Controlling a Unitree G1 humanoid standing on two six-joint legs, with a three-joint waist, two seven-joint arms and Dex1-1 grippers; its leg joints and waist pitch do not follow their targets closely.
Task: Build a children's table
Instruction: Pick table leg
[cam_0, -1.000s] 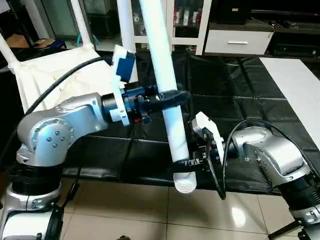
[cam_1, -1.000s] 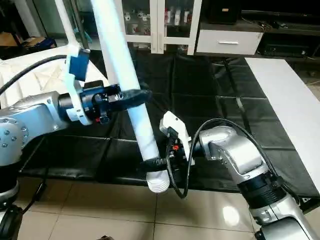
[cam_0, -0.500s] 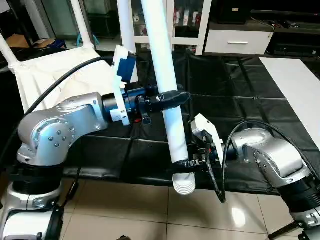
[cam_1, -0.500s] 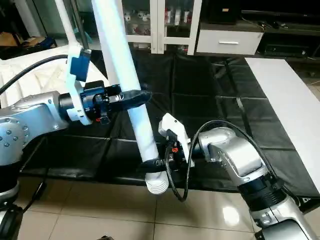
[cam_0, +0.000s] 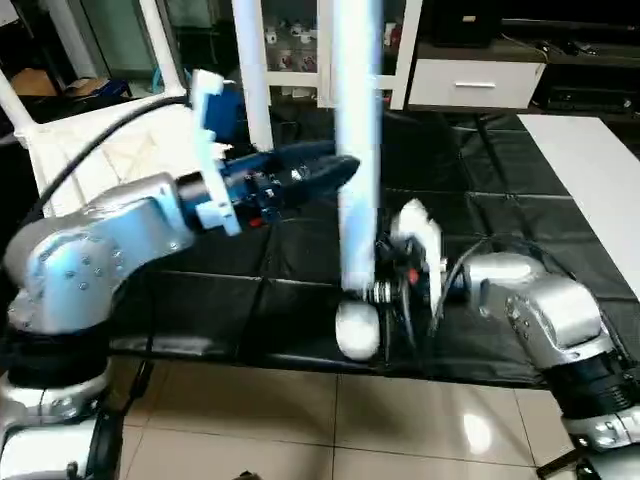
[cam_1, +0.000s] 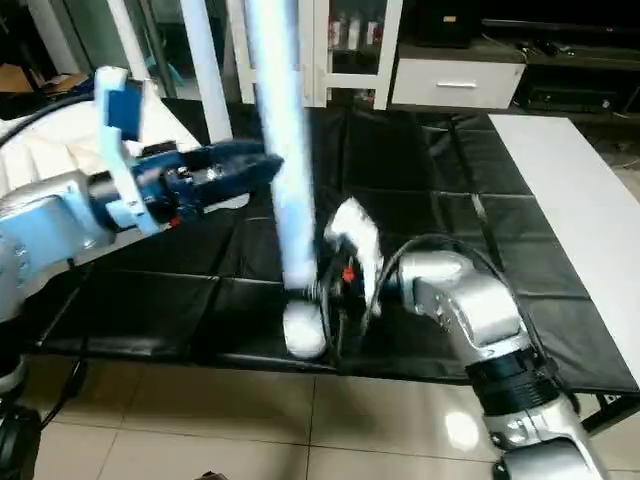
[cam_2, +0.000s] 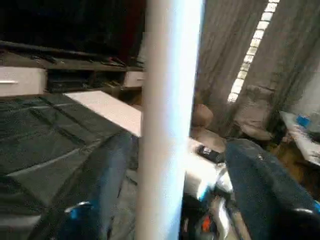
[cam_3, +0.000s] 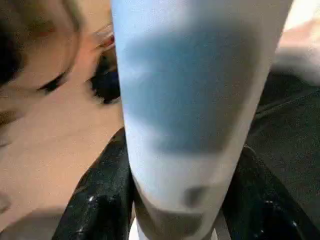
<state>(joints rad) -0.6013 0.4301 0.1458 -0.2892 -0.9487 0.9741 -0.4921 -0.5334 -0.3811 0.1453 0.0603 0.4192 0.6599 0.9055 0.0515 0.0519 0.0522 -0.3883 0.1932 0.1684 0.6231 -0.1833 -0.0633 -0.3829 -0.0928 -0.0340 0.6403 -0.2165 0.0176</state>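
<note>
Cabinet (cam_0: 300, 40): top centre of the head view, glass doors, small items on its shelves, too small to tell what
Leg (cam_0: 357, 170): white tube, nearly upright at centre frame, rising out of the top edge, its rounded lower end over the black mat (cam_0: 500, 170) near its front edge
Right gripper (cam_0: 372, 293): clamped on the leg near its lower end; the wrist view shows a black finger (cam_3: 95, 200) pressed on each side of the tube
Right arm: silver forearm enters from lower right, reaching left
Left gripper (cam_0: 325, 170): fingers apart, the leg standing between them without clear contact
Left arm: enters from left, forearm level, pointing right
Tabletop (cam_0: 90, 150): upper left, tilted, behind the left arm
</note>
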